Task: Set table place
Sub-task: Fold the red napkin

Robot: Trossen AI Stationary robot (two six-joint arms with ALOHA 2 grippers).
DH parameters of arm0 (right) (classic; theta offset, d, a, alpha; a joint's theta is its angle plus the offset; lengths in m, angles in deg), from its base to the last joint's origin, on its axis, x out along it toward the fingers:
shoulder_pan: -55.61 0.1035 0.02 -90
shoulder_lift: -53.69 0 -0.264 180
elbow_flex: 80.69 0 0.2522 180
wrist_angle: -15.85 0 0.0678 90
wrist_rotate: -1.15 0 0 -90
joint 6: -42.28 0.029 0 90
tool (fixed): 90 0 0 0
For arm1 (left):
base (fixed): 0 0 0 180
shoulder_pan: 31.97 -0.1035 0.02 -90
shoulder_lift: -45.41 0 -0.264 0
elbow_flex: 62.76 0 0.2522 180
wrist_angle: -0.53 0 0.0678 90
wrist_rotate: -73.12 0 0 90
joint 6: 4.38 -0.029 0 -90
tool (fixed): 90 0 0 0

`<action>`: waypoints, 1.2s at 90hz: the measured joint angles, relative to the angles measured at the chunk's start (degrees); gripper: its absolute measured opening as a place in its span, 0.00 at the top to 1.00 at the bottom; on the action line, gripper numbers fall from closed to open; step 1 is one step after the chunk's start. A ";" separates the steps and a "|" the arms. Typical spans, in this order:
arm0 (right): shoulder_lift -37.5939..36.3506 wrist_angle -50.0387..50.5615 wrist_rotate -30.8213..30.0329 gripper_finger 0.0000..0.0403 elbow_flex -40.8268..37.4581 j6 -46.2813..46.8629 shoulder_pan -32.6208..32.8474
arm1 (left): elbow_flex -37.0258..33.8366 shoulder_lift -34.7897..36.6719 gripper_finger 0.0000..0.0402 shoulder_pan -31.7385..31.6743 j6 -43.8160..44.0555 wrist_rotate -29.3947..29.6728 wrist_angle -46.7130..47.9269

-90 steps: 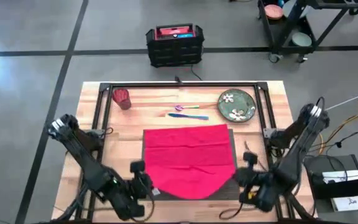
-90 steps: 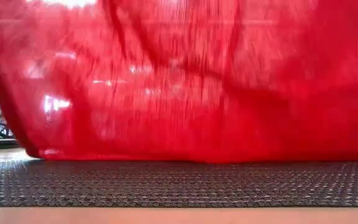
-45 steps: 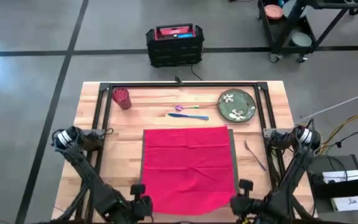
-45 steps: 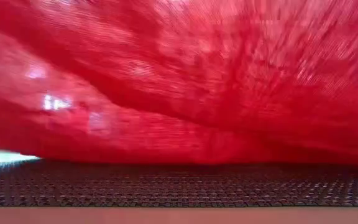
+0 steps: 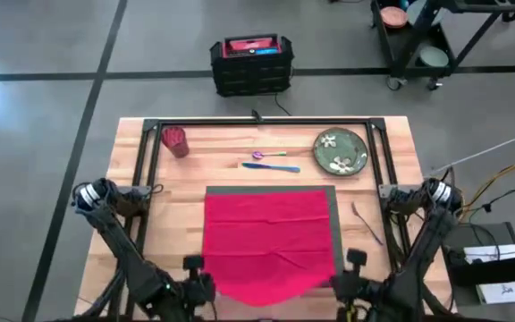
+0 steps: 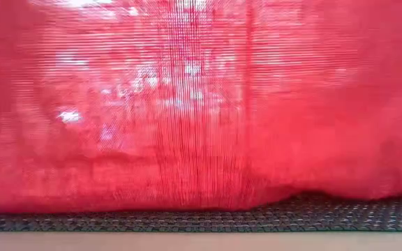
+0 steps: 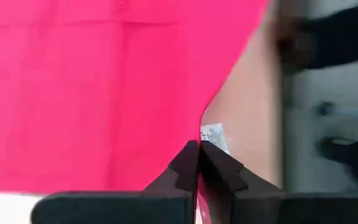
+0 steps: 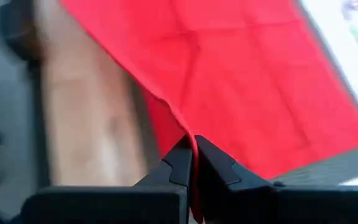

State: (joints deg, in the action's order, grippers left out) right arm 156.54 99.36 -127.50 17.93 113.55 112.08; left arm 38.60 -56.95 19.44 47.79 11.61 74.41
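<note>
L hand (image 7: pixel 198 149) is pinched tight on one near corner of the red napkin (image 5: pixel 271 237); a small white label shows just beside the fingertips. R hand (image 8: pixel 193 144) is pinched on the other near corner the same way. Both sit at the near bench edge, w/ the cloth stretched between them and sagging in the middle.

Under the cloth lies the placemat (image 5: pixel 333 224), centred on the bench (image 5: pixel 132 224); only its far edge and R-side strip show from above, plus a dark ribbed band along the bottom of the low view.

Step in hand, I'd say: spreading or dragging the napkin over the mat. Next move prob. calls for lowering both corners evenly and level, then letting go together, else the cloth bunches or skews.

Count: 1 napkin, 1 placemat, 1 green plate (image 5: pixel 341 150) at far R, 1 red cup (image 5: pixel 176 140) at far L, 2 utensils (image 5: pixel 272 161) side by side between them, and what may be 1 more utensil (image 5: pixel 367 224) on the bench just R of the mat.
</note>
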 joint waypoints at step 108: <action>-2.26 -9.86 1.63 1.00 -27.17 -2.18 -21.84 | -41.06 20.02 1.00 -19.10 -9.79 4.33 -27.48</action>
State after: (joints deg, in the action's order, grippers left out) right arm 154.28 89.50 -125.87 -9.24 111.36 90.24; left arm -2.46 -36.92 0.35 38.00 15.95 46.92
